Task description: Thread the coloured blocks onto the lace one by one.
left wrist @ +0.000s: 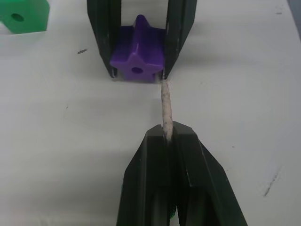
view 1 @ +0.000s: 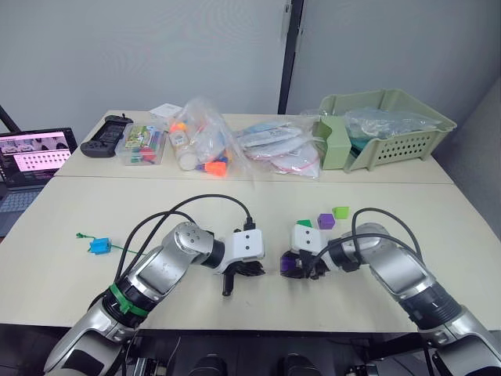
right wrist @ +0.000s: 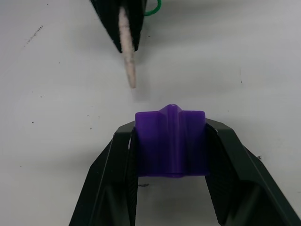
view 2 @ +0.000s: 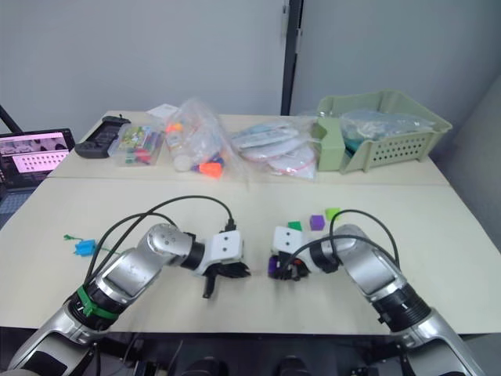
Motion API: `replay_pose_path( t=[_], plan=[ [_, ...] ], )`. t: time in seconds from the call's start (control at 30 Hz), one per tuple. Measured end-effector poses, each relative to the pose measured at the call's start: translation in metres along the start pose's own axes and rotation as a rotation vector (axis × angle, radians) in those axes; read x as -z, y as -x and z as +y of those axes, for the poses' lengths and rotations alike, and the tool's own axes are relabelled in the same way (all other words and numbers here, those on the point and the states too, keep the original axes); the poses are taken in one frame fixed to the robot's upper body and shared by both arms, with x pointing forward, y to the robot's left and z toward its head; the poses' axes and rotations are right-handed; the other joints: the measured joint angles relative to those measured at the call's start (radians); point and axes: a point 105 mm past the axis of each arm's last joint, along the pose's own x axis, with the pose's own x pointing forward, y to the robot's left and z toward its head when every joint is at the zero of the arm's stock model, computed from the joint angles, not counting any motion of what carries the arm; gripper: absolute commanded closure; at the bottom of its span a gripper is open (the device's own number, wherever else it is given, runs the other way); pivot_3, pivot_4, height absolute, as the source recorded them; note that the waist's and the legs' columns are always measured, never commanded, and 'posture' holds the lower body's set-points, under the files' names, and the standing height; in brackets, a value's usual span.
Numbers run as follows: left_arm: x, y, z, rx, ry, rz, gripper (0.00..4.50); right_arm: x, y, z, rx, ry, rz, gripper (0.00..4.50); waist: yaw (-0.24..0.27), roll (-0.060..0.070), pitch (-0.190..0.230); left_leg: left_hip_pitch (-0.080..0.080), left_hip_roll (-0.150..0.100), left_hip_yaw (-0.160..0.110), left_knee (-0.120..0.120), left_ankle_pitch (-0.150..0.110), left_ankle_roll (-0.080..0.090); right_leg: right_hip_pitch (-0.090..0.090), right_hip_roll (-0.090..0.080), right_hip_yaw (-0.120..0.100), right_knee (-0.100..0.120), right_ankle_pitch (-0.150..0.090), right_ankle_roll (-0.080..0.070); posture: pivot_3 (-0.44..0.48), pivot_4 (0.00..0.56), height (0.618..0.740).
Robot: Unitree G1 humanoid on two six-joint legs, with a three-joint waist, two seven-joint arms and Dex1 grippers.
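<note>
Jaws: left gripper (left wrist: 165, 136) clamped on one lace tip (left wrist: 166, 110); right gripper (right wrist: 170, 141) clamped on one purple block (right wrist: 170, 141). Three blocks (view 1: 322, 218) loose at 12 o'clock; one blue block (view 1: 99, 246) on the lace.

A purple star-shaped block (left wrist: 137, 56) with a centre hole sits low over the table, pinched on two sides, and the lace's stiff pale tip (left wrist: 166, 110) points at it, just off the hole. Dark green (view 1: 304, 224), purple (view 1: 326, 221) and lime (view 1: 340, 212) blocks lie close behind, while the blue block (view 1: 99, 246) rests far left on the green cord (view 1: 117, 247).
</note>
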Motion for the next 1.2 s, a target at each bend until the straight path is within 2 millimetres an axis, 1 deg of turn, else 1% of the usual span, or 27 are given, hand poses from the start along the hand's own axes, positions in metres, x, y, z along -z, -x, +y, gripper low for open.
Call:
replay_pose_path(
  t=[0.33, 0.73, 1.2],
  plan=[
    [0.003, -0.004, -0.001, 0.009, -0.001, 0.020, 4.50, -0.001, -0.001, 0.004, -0.004, -0.009, 0.004, 3.12, 0.000, 0.000, 0.000, 0.000, 0.000, 0.000, 0.000, 0.000, 0.000, 0.000, 0.000, 0.000, 0.000, 0.000, 0.000, 0.000, 0.150, 0.740],
    [-0.002, -0.011, 0.001, 0.004, -0.028, 0.003, 4.50, -0.002, -0.002, 0.007, -0.008, -0.017, 0.008, 3.12, 0.000, 0.000, 0.000, 0.000, 0.000, 0.000, 0.000, 0.000, 0.000, 0.000, 0.000, 0.000, 0.000, 0.000, 0.000, 0.000, 0.150, 0.740],
    [-0.002, -0.015, 0.002, -0.002, -0.031, 0.005, 4.50, -0.004, -0.002, 0.009, -0.012, -0.030, 0.014, 3.12, 0.000, 0.000, 0.000, 0.000, 0.000, 0.000, 0.000, 0.000, 0.000, 0.000, 0.000, 0.000, 0.000, 0.000, 0.000, 0.000, 0.150, 0.740]
  ],
)
